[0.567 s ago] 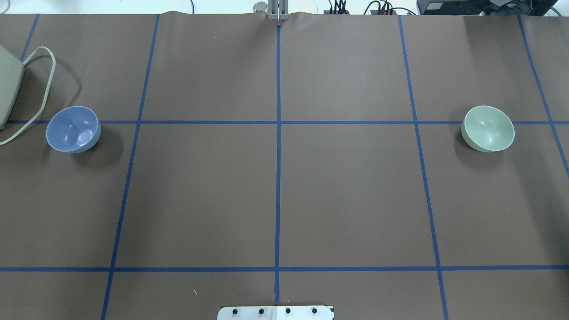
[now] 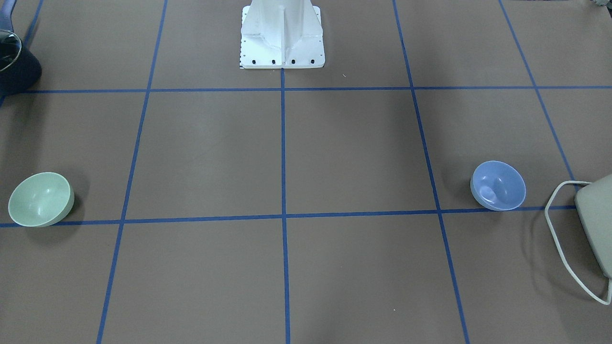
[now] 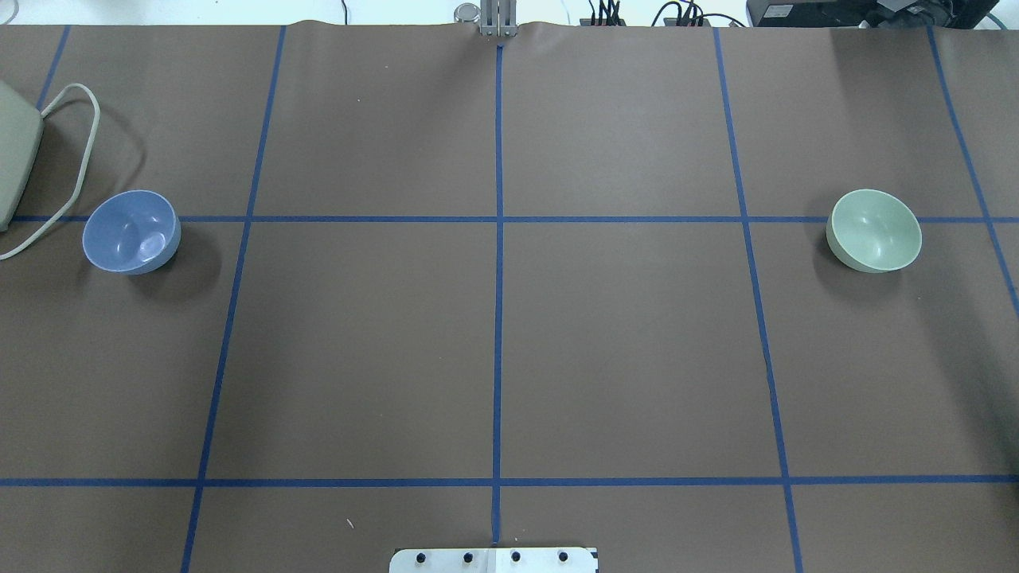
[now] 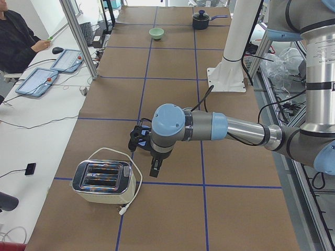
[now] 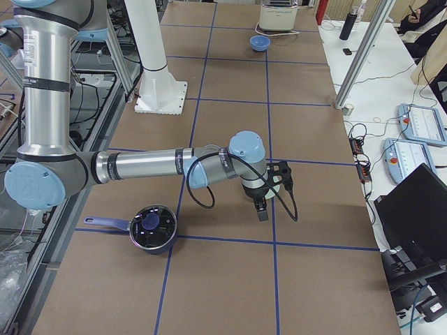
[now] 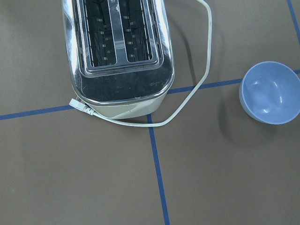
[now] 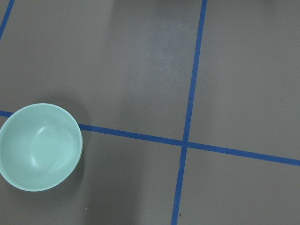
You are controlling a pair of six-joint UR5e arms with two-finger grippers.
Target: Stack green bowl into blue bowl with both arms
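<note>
The green bowl (image 3: pixel 874 230) stands upright and empty at the table's right side; it also shows in the front view (image 2: pixel 40 199), in the right wrist view (image 7: pixel 40 146) at lower left, and far off in the left side view (image 4: pixel 156 33). The blue bowl (image 3: pixel 130 231) stands upright and empty at the table's left side, also in the front view (image 2: pixel 498 185), the left wrist view (image 6: pixel 270 92) and the right side view (image 5: pixel 260 42). The left gripper (image 4: pixel 155 171) hangs above the table near the toaster. The right gripper (image 5: pixel 261 211) hangs near the green bowl's place. Both are open.
A chrome toaster (image 6: pixel 117 51) with a white cord (image 6: pixel 197 89) lies just left of the blue bowl. A dark lidded pot (image 5: pixel 150 227) stands at the table's right near corner. The white base pedestal (image 2: pixel 282 33) stands at the robot's edge.
</note>
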